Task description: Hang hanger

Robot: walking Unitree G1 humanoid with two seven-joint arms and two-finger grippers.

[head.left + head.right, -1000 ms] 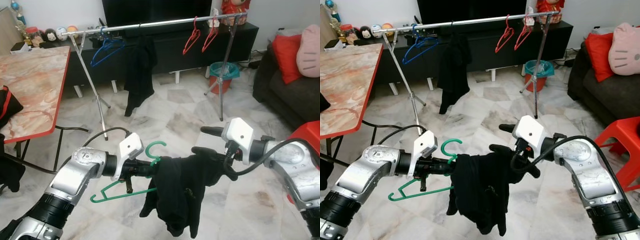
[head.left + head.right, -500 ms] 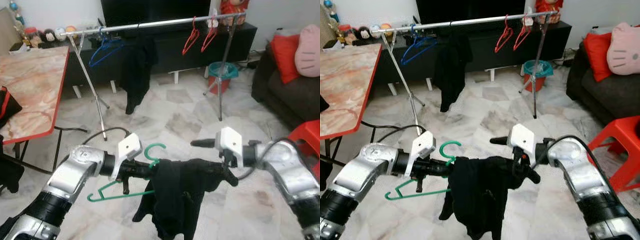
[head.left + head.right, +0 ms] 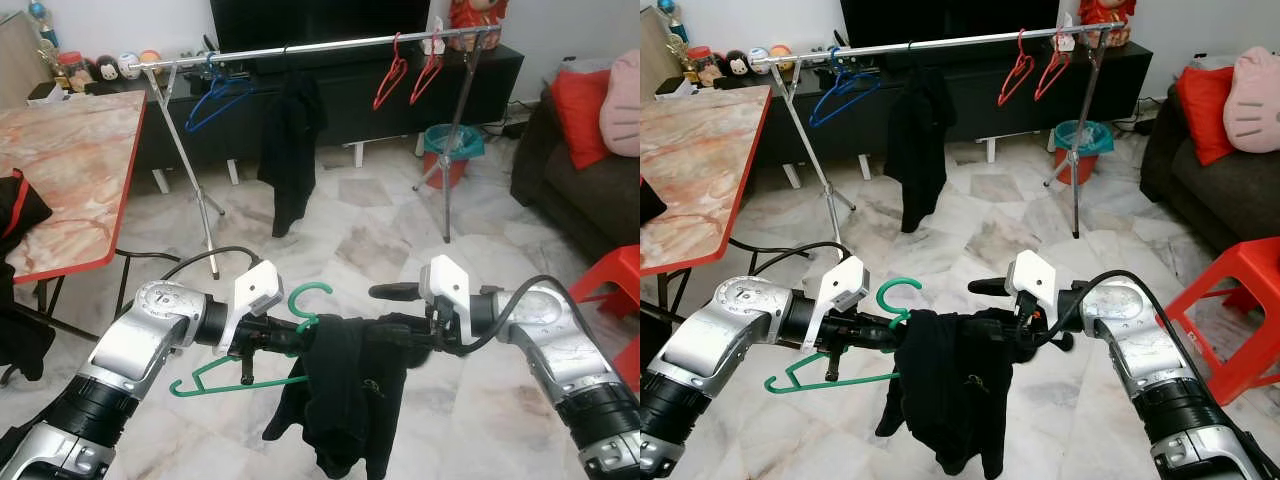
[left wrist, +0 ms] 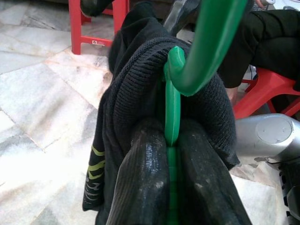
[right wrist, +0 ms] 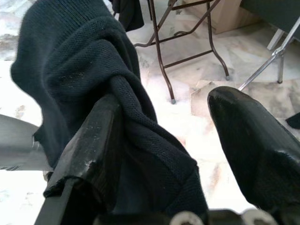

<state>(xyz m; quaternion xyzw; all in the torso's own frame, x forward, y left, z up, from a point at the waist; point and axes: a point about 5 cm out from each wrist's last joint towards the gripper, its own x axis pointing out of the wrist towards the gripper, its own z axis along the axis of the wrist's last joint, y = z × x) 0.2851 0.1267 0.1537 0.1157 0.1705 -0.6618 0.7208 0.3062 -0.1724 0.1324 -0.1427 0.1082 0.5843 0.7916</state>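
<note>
— Near the robot, low in front, what does it hold?

— The left gripper is closed on the green hanger, just below its hook, with the black garment draped over it. The right gripper stands open, one finger against the cloth.

— Which step is this?

— Probably fitting the garment onto the hanger. The clothes rail is far across the floor; next the robot must pull the garment over the hanger's bare left side.

— Anything unclear?

— The hanger's right side is hidden under the garment.

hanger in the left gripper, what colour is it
Green; the hanger shows best in the left wrist view, pinched in the left gripper.
</note>
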